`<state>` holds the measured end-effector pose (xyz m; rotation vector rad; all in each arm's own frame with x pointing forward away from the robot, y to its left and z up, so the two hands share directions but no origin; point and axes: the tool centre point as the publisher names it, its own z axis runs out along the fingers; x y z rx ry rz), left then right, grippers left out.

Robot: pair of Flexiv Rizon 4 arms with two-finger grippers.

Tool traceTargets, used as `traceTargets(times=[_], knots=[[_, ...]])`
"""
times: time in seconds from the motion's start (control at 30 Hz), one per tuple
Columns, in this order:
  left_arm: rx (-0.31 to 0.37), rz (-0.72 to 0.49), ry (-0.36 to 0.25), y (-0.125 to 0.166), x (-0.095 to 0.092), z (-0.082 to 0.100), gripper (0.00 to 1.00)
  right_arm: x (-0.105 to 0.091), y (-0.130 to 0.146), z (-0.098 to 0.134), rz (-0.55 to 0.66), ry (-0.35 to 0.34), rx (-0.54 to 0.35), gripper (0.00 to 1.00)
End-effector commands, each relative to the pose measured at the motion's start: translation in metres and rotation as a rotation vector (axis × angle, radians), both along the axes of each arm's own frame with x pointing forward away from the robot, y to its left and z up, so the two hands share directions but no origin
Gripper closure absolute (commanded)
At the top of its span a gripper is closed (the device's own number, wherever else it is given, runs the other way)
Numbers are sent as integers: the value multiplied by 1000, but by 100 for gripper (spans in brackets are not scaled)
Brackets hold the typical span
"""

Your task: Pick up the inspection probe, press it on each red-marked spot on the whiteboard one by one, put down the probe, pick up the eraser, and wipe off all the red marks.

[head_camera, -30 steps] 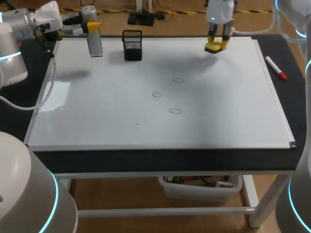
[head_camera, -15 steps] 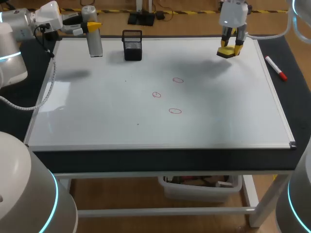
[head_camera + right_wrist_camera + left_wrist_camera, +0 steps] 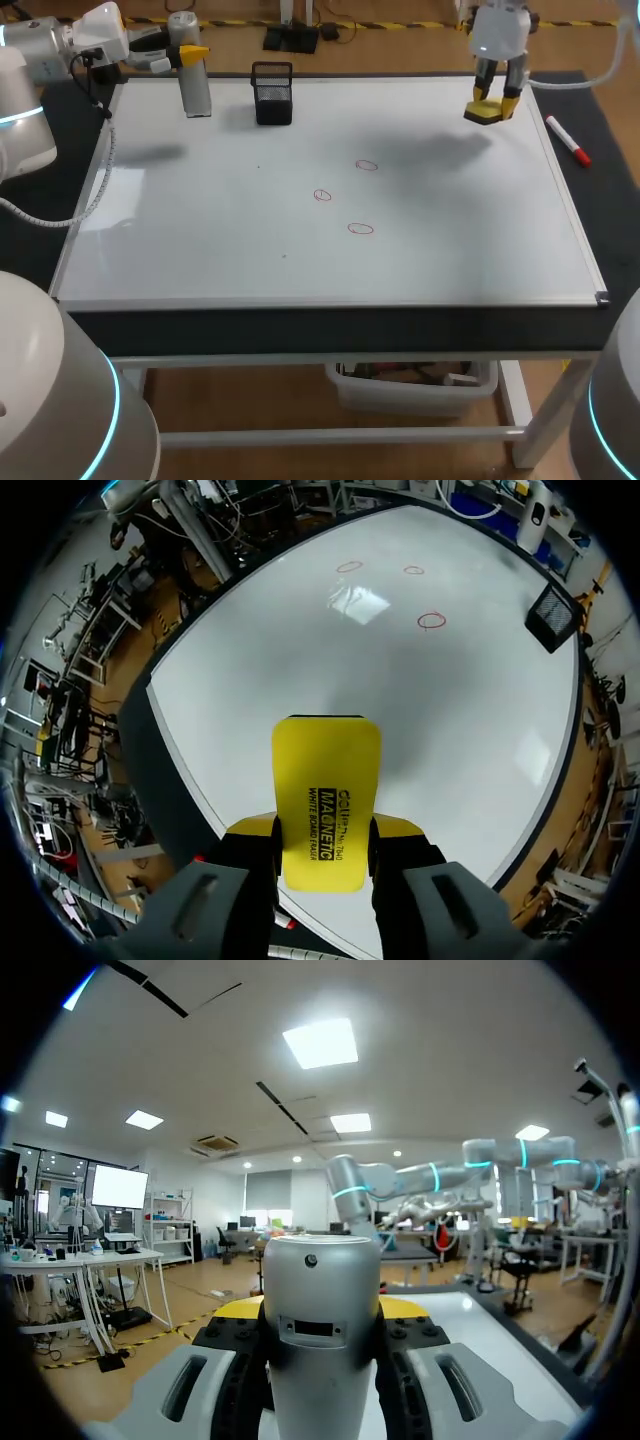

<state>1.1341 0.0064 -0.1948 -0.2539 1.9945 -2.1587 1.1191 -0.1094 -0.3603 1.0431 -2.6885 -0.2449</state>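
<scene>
While the inspection probe (image 3: 194,78) stands about upright, its long axis crossing the fingers, the left gripper (image 3: 186,50) clamps it near the top, one yellow tip on each side. It is a smooth, silver-grey metal cylinder (image 3: 322,1330) with a rounded cap, a small dark dot and a rectangular slot on the side facing the wrist. Its lower end hangs below the fingers, over the far left corner of the whiteboard (image 3: 200,230); I cannot tell whether it touches.

The right gripper (image 3: 496,100) is closed on the eraser (image 3: 489,111), a flat yellow slab (image 3: 326,790) with rounded corners. Its long axis runs straight out ahead along the fingers, and small black print sits near the gripped end. It is held over the glossy white board's far right part.

Three thin red marks (image 3: 360,229), small ovals, lie well ahead of those fingers (image 3: 432,621). A black mesh cup (image 3: 272,93) stands beside the probe. A red marker (image 3: 568,140) lies on the dark table (image 3: 600,200), off the board's edge.
</scene>
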Motion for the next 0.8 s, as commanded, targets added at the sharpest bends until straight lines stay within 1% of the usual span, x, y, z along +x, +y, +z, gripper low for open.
traceTargets(times=[0.03,0.8], knots=[[1,5,-2,-1,-2,2,100,-13,-5,6,10,-127,-67,100],[1,5,-2,-1,-2,2,100,-14,-5,7,13,-129,-64,100]])
